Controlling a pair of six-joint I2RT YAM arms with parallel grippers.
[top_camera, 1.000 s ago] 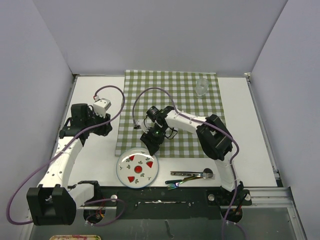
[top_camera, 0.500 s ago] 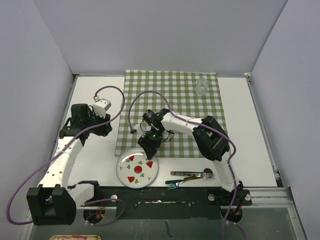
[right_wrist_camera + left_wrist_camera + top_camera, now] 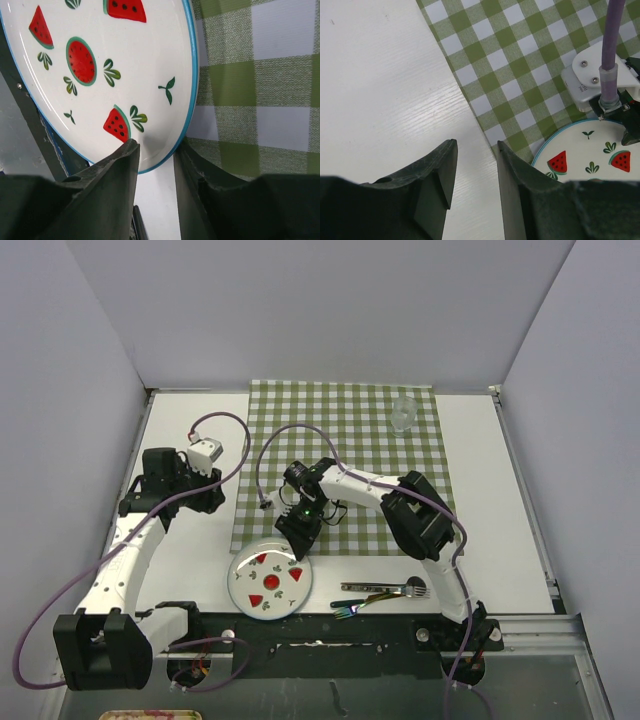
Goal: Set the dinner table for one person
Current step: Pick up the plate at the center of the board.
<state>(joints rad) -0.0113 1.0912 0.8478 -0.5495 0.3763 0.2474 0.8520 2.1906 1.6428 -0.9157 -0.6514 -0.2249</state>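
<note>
Right gripper [image 3: 156, 145] straddles the plate [image 3: 125, 65] rim, one finger on its face, one outside (clamped or not: cannot tell). Left gripper [image 3: 475, 145] spread, empty, above the bare white dinner table [image 3: 490, 490] beside the checked cloth [image 3: 340, 430].

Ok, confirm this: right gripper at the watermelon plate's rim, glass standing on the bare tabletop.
Not quite. The glass stands on the green checked cloth, as the top view shows. The right gripper is at the rim of the watermelon plate.

A lab test cell: bare grey walls [image 3: 320, 310] enclose the white, metal-railed dinner table [image 3: 490, 500].
</note>
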